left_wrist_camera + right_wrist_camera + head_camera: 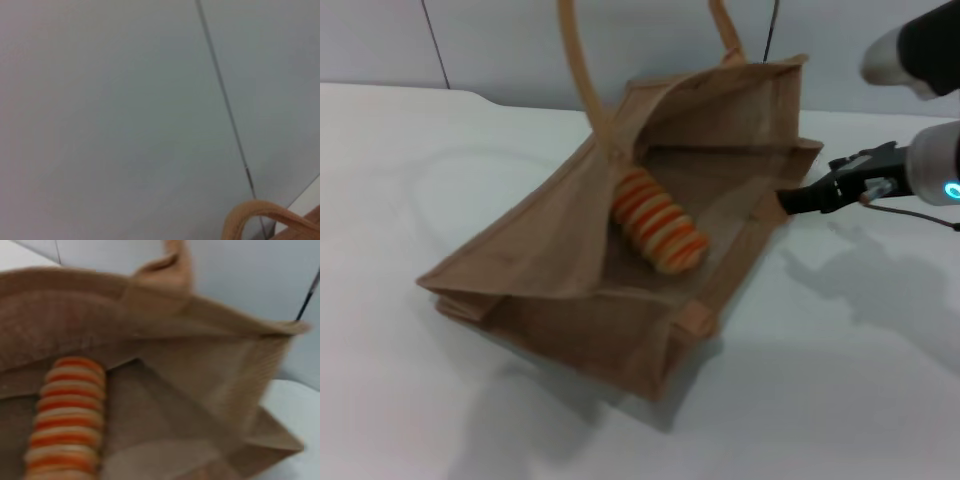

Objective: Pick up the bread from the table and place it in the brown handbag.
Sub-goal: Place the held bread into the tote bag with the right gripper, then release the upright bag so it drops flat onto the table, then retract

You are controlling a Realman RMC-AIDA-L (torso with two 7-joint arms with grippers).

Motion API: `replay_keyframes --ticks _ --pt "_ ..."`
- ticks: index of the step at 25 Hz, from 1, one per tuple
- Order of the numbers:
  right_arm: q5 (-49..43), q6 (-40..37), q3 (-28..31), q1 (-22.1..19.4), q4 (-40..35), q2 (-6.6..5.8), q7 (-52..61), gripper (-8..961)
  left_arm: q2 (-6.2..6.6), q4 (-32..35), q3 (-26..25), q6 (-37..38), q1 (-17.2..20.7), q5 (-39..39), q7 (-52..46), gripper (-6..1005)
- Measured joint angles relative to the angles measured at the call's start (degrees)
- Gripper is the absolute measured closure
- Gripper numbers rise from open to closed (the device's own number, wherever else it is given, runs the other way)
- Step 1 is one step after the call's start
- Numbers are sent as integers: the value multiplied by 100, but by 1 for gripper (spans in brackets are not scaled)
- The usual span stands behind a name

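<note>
Already the bread lies inside the brown handbag, which rests tipped on the white table with its mouth gaping. The right gripper sits just beside the bag's open rim, its dark tip against the burlap edge; whether its jaws are spread or pressed together I cannot tell. The loaf lies well inward from those jaws, apart from them. One handle arches up near the left wrist; the left gripper itself does not show.

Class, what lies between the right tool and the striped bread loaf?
In the head view, only the tan burlap handbag's side wall and floor separate the right tool from the orange-striped loaf.
</note>
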Motion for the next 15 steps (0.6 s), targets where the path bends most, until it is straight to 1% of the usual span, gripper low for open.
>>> replay_keyframes --ticks 4,7,11,14,15 --pt "-169 67 100 -169 -201 7 22 125 -12 -27 -129 99 138 -16 112 891" --pt "-388 127 319 -222 -236 23 52 124 -23 -30 -136 321 310 -86 281 891" --pt "-494 62 643 -325 -250 25 48 124 -33 -41 -139 907 703 -381 397 891" --pt "-496 -112 814 -451 -310 24 23 124 -12 -92 -143 1351 973 -745 406 891" --pt "-496 -185 862 -493 -333 23 22 124 -7 -130 -154 1421 1002 -808 412 790"
